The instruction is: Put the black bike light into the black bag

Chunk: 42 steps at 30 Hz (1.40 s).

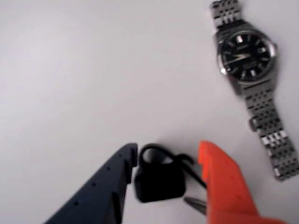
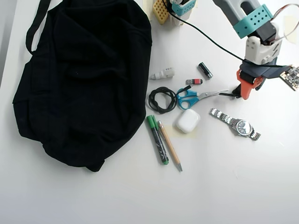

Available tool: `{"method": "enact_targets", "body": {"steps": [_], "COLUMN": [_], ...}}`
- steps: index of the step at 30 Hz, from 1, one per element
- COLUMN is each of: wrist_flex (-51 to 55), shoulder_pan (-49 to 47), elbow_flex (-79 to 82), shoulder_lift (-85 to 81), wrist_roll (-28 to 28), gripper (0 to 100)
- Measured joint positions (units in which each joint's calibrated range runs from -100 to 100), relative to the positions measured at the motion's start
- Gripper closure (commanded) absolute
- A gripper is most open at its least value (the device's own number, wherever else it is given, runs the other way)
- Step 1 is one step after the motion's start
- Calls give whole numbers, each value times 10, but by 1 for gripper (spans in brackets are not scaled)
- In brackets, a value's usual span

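The black bike light (image 1: 159, 181) is a small blocky lamp with a thin strap loop, lying on the white table. In the wrist view it sits between my gripper's (image 1: 168, 149) dark blue finger on the left and orange finger on the right. The jaws are open and straddle it; the blue finger is close to its left side and the orange one stands a little apart. In the overhead view the gripper (image 2: 239, 93) is down at the table on the right, with the light (image 2: 231, 95) just showing beside it. The black bag (image 2: 79, 79) lies wrinkled far to the left.
A steel watch (image 1: 247, 60) lies close by on the right. The blue scissors (image 2: 189, 98) point their tip at the light. A white earbud case (image 2: 188, 121), a cable ring (image 2: 162, 99), a green marker (image 2: 158, 140) and a pencil (image 2: 169, 145) lie between gripper and bag.
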Motion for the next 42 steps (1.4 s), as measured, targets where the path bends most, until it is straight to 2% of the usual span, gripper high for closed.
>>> {"method": "enact_targets", "body": {"steps": [4, 11, 23, 29, 42], "wrist_flex": [15, 3, -187, -191, -139], "shoulder_pan": [-12, -17, -18, -18, -18], "elbow_flex": [-9, 20, 181, 182, 201], "shoulder_lift": [0, -16, -41, -45, -104], "wrist_roll": [-3, -3, -5, -7, -17], "gripper": [87, 86, 79, 72, 72]}}
